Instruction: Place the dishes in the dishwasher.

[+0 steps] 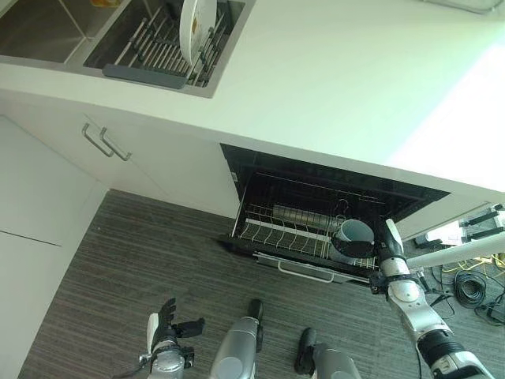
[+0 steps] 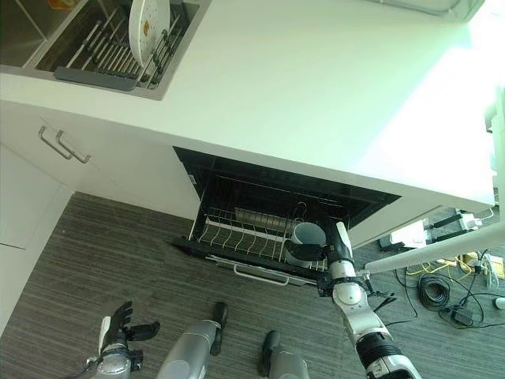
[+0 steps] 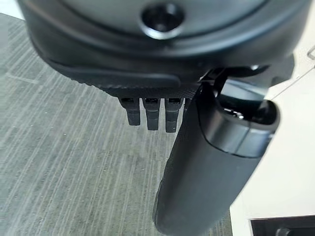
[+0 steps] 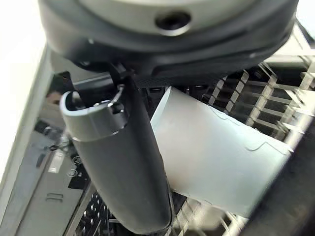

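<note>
The dishwasher (image 1: 331,178) stands open under the counter with its wire rack (image 1: 276,235) pulled out over the floor. My right hand (image 1: 387,257) is at the rack's right end, open around a pale grey-blue cup (image 1: 353,235). In the right wrist view the cup (image 4: 221,152) sits between my thumb (image 4: 118,162) and the fingers behind it, just above the rack wires (image 4: 266,93). A white plate (image 1: 196,22) stands upright in the drying rack (image 1: 154,54) in the sink. My left hand (image 1: 170,325) hangs low over the floor, open and holding nothing.
The white counter (image 1: 331,71) overhangs the dishwasher. A silver cylinder (image 1: 304,216) lies at the back of the wire rack, whose front carries a metal bar handle (image 1: 304,274). Cabinet doors with two handles (image 1: 106,144) lie to the left. Cables and a power strip (image 1: 469,288) lie on the floor at right.
</note>
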Tool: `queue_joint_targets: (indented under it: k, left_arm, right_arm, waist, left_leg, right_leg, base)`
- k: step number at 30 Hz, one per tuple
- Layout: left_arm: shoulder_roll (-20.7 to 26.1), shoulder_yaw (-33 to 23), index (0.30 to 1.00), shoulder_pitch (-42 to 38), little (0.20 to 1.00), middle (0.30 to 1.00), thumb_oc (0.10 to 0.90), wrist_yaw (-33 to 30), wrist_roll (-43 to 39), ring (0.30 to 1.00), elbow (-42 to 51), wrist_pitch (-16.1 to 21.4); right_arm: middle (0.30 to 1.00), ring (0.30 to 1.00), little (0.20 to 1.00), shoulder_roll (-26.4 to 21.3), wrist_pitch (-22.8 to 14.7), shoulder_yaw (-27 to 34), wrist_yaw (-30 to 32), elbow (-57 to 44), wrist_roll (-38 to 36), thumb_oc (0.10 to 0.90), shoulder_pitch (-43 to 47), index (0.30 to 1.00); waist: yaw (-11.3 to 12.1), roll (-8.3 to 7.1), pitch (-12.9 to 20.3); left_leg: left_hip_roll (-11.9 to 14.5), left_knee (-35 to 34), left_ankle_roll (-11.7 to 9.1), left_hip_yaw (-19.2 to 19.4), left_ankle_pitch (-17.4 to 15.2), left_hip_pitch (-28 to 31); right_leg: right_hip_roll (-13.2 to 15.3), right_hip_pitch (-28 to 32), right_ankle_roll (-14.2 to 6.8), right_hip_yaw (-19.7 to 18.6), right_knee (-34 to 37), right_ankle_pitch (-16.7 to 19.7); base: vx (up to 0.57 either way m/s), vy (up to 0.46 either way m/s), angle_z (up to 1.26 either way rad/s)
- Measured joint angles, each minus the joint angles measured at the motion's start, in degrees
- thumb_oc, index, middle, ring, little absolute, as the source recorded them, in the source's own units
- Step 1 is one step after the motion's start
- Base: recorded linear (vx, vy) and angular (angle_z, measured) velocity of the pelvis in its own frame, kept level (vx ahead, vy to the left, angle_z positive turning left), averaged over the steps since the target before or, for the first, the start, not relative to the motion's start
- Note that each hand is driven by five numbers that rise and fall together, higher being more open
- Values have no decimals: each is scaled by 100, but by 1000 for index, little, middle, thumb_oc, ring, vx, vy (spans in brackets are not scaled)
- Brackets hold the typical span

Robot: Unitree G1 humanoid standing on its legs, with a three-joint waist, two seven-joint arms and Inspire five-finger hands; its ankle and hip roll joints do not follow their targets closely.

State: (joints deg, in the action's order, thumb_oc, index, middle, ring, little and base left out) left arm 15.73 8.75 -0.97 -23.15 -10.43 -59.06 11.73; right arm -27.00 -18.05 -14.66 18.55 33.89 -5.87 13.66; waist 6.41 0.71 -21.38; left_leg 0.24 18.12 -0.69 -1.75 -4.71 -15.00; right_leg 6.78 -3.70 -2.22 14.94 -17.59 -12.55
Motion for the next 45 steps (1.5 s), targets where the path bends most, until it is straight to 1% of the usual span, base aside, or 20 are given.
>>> queue_joint_targets:
  k: [2,3,4,5,6,10,12,13,15,16,20,24,26,28,31,34,38,42,43,45]
  left_arm:
    - [-7,3,900,28,900,900,800,-1,-3,900,4,-25]
    - [-11,3,900,31,900,900,800,-4,0,900,-8,-17]
    - [-21,4,900,29,900,900,800,-4,1,900,-24,-11]
    - [-28,3,900,32,900,900,800,-3,1,900,-46,-7]
    - [-26,-1,900,32,900,900,800,-4,-1,900,-40,-17]
    - [-13,9,900,-4,900,900,800,-9,10,900,34,-27]
    - [-10,2,900,25,900,900,800,-7,10,900,4,-47]
    - [-25,3,900,34,900,900,800,-9,9,900,3,-41]
    - [-28,7,900,23,900,900,800,-9,6,900,28,-53]
    - [-35,18,900,8,900,900,800,-16,8,900,67,-43]
    - [-45,56,900,-5,900,900,800,-20,2,900,12,-42]
    - [-103,156,900,0,900,900,800,-33,-3,900,-3,-30]
    - [-103,192,900,11,900,900,800,-36,-3,900,-33,-27]
    - [-103,234,900,6,900,900,800,-36,-5,900,-86,-25]
    - [-99,253,900,4,900,900,800,-36,-6,900,-101,-25]
    - [-88,273,900,-4,900,900,800,-32,-4,900,-106,-23]
    - [-68,297,900,-11,900,900,800,-19,0,900,-104,-30]
    - [71,371,900,-71,900,900,800,14,11,900,-95,-34]
    - [221,448,900,-121,900,900,800,17,14,900,-65,-41]
    - [283,449,900,-146,900,900,800,18,28,900,-59,-54]
  right_arm:
    - [900,900,900,-45,188,87,-319,-35,16,800,21,900]
    - [900,900,900,-48,229,-40,-305,81,23,800,46,900]
    - [900,900,900,-32,117,-220,-85,157,20,800,43,900]
    - [900,900,900,-32,95,-312,-137,120,19,800,-12,900]
    - [900,900,900,-31,163,-253,-270,88,18,800,-27,900]
    - [900,900,900,-45,160,-306,-73,307,5,800,147,900]
    - [900,900,900,-35,177,-232,-192,306,-521,800,176,900]
    - [900,900,900,107,83,-168,-58,389,-611,800,186,900]
    - [900,900,900,326,160,25,-386,426,-1209,800,178,900]
    - [900,900,900,446,103,106,-316,565,-1469,800,175,900]
    - [900,900,900,425,-124,71,-11,707,-1227,800,154,900]
    - [900,900,900,435,105,87,-76,935,-1362,800,315,900]
    - [900,900,900,434,144,84,-80,1095,-1356,800,416,900]
    - [900,900,900,424,356,91,-125,1220,-1337,800,582,900]
    - [900,900,900,394,610,1,-150,1427,-1154,800,817,900]
    - [900,900,900,276,848,-153,-192,1445,-643,800,958,900]
    - [900,900,900,-42,1266,-458,-610,1673,-19,800,1355,900]
    - [900,900,900,-259,1373,-761,-932,2122,252,800,1759,900]
    - [900,900,900,-283,1402,-749,-975,2305,420,800,1921,900]
    - [900,900,900,-315,1240,-766,-865,2317,743,800,1935,900]
  waist:
    - [1,0,0]
    - [38,0,0]
    - [21,-2,1]
    - [15,-3,2]
    - [12,-3,2]
    - [171,-9,7]
    - [168,-9,7]
    - [168,-8,7]
    - [105,-2,6]
    - [80,7,9]
    - [59,88,4]
    - [104,223,26]
    - [144,239,36]
    - [164,241,37]
    - [189,243,38]
    - [208,244,40]
    - [273,244,40]
    - [352,220,45]
    - [409,212,45]
    - [484,212,43]
  left_leg:
    - [-1,-6,0,0,0,-16]
    - [-1,-17,-2,-2,2,-16]
    - [0,-23,-4,1,2,-9]
    - [0,-27,-3,-3,2,-4]
    - [-3,-28,-2,-1,3,-11]
    - [-1,-32,-5,-25,6,-2]
    - [-8,-34,-5,-26,6,-3]
    - [-14,-32,0,-21,0,-1]
    - [-20,-38,3,-12,2,0]
    - [-19,-50,1,-10,2,11]
    - [-20,-58,-3,-11,5,8]
    - [-22,-58,-3,-15,6,16]
    - [-18,-64,-7,-18,10,26]
    - [-21,-86,-9,-22,28,36]
    - [-32,-144,-17,-32,63,112]
    - [-42,-175,-46,-109,100,99]
    - [-36,-241,-91,-188,171,99]
    - [-33,-261,-136,-281,215,64]
    - [-31,-272,-155,-337,245,-10]
    - [-36,-322,-163,-337,274,-16]
  right_leg:
    - [1,-19,0,-1,-8,-1]
    - [0,-16,0,-1,-9,-1]
    - [0,-14,0,0,1,-1]
    - [-2,-7,0,4,21,0]
    - [-2,-8,-2,4,29,1]
    - [-10,35,-3,37,59,3]
    - [-5,33,-4,40,65,4]
    - [4,35,-4,33,63,4]
    - [5,28,-4,18,57,3]
    - [6,30,-4,17,58,3]
    - [6,26,-4,19,63,3]
    - [6,28,-4,20,62,3]
    - [2,35,-1,21,58,0]
    - [3,36,-1,26,55,0]
    - [11,78,-1,36,53,0]
    - [4,100,3,118,60,-2]
    - [-9,100,9,200,50,-5]
    - [-29,101,29,292,42,-4]
    - [-38,36,43,337,31,5]
    - [-32,10,49,337,34,16]
  base:
    - [16,-14,0]
    - [50,-35,0]
    - [0,0,0]
    - [0,0,0]
    - [0,0,0]
    - [20,-30,3]
    - [36,32,1]
    - [28,40,-3]
    - [0,0,0]
    - [0,0,0]
    - [0,0,0]
    - [0,0,0]
    - [0,0,0]
    - [0,0,0]
    - [-3,-8,1]
    - [-20,-37,12]
    - [-13,-60,9]
    - [-20,-72,12]
    - [-30,-45,13]
    - [-39,-28,5]
